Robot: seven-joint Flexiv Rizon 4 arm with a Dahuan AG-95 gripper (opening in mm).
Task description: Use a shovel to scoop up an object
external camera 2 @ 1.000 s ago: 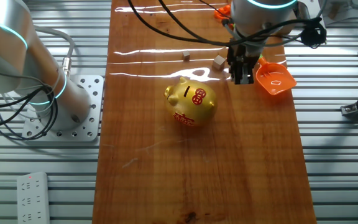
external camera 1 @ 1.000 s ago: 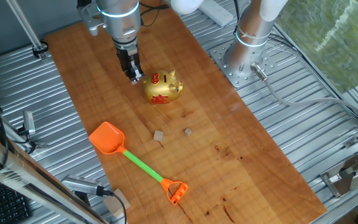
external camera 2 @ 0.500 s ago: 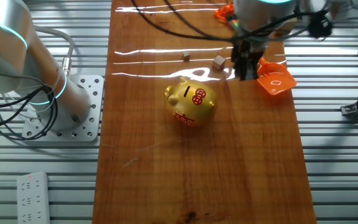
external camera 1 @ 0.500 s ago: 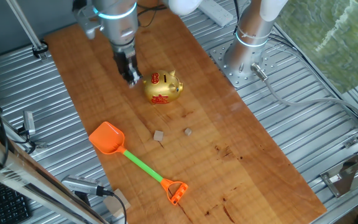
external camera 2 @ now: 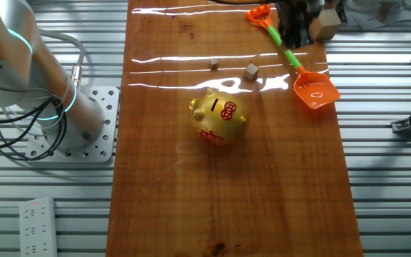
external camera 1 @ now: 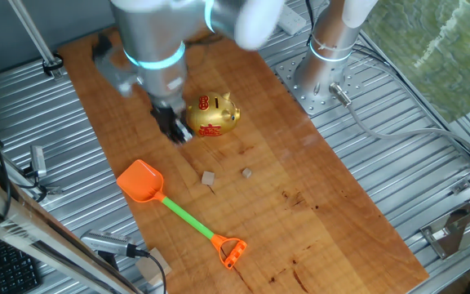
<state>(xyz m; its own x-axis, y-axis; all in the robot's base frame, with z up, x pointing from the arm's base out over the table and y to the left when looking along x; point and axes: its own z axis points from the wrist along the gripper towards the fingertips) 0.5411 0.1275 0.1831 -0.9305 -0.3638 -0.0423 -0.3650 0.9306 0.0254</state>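
Gripper (external camera 1: 175, 131) hangs above the bench (external camera 1: 300, 188), between the gold pig (external camera 1: 213, 115) and the shovel (external camera 1: 178, 212), holding nothing; motion blur keeps me from telling whether its jaws are apart or together. The shovel lies flat near the bench's edge, orange blade (external camera 1: 141, 180) toward the arm, thin green shaft (external camera 1: 188, 218) running to the orange loop end (external camera 1: 230, 251). It looks light, stiff, smooth plastic, so it may skid or twist if nudged; the shaft near the loop seems the best hold, keeping the blade free. The object (external camera 1: 209, 178), a tiny pale cube, sits just beside the shaft and would likely slide away from a shallow push. Compared with 1 second ago, the gripper has left the pig's far side and come nearer the shovel; everything on the bench stays put.
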